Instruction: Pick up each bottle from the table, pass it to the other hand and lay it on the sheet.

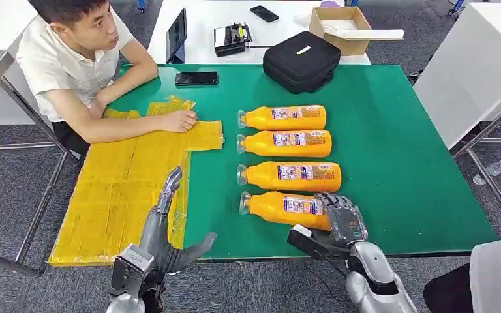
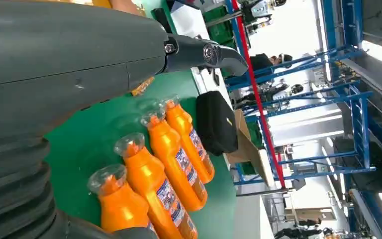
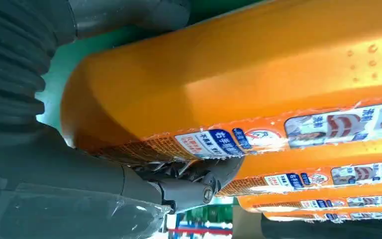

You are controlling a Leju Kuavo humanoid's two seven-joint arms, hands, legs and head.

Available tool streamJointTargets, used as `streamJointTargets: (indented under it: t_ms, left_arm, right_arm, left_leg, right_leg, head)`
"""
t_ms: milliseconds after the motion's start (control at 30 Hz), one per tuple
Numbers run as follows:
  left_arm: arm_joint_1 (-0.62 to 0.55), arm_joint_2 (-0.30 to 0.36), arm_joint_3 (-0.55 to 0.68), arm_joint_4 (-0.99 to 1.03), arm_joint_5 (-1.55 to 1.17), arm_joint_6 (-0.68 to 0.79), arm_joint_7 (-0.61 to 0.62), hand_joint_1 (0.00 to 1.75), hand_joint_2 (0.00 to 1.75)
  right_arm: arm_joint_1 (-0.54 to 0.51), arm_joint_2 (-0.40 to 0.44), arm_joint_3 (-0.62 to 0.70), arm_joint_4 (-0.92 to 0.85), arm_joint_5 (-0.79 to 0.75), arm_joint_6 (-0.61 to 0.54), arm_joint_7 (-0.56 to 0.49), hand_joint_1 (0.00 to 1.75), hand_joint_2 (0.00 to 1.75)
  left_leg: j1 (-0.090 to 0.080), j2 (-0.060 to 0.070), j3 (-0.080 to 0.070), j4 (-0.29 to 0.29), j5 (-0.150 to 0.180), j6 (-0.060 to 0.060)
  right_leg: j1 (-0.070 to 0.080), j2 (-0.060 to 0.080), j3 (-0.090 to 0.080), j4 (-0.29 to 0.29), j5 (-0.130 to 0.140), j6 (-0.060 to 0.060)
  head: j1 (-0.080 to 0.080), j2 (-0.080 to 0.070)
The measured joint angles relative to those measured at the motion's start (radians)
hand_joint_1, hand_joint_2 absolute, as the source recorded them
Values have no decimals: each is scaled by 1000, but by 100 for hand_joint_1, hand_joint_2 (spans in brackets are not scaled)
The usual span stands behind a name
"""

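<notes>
— Where's your right hand [image 1: 340, 218]?
— Wrapped over the base of the nearest orange bottle [image 1: 280, 207], which lies on the green table [image 1: 398, 163]; it looks clasped, though the far fingers are hidden.
— And the left hand [image 1: 169, 244]?
— Empty, fingers spread, beside the yellow sheet [image 1: 117, 189] (a person's hand rests on it). Lift the bottle level and clear of its neighbour.

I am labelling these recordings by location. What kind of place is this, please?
Probably a robot test lab inside a workshop or industrial hall. A green table holds a neat row of orange bottles for practice, a person sits watching, and blue metal racks stand behind.
</notes>
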Motion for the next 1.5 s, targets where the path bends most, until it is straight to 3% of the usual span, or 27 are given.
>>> streamJointTargets:
  t_ms: [200, 533, 833, 1200, 1500]
  left_arm:
    - [-3, 0, -1, 0, 2, -6, -4, 0, 175]
    - [-5, 0, -3, 5, 6, -9, -9, 0, 175]
    - [-9, 0, -2, 14, 85, -16, -6, 0, 175]
    - [-14, 0, 18, 69, 443, -50, 188, 0, 175]
    - [-13, -2, 42, 105, 484, -9, 171, 0, 175]
  right_arm:
    - [-8, -51, -2, 5, -146, 69, -6, 175, 175]
    - [-6, -86, -2, 6, -206, 88, -14, 175, 175]
    - [78, -133, -8, -88, -452, 104, -67, 175, 175]
    - [177, -98, -9, -252, -521, 51, -114, 175, 175]
    - [181, -33, -55, -300, -528, 47, -149, 175, 175]
  left_leg:
    - [0, 0, 9, 0, -3, 2]
    - [0, 0, 16, 0, -5, 3]
    - [0, 0, 17, 0, -7, 3]
    - [0, 1, 8, 0, -6, 3]
    - [0, 1, 5, 0, -6, 3]
  right_leg:
    - [0, 0, 8, -2, -3, 2]
    - [0, 0, 16, -5, -3, 2]
    - [0, 0, 18, -5, -3, 3]
    - [0, 0, 20, -4, -3, 2]
    - [0, 0, 17, -4, -3, 2]
  head:
    - [1, 0]
    - [2, 0]
    - [1, 0]
    - [2, 0]
    - [2, 0]
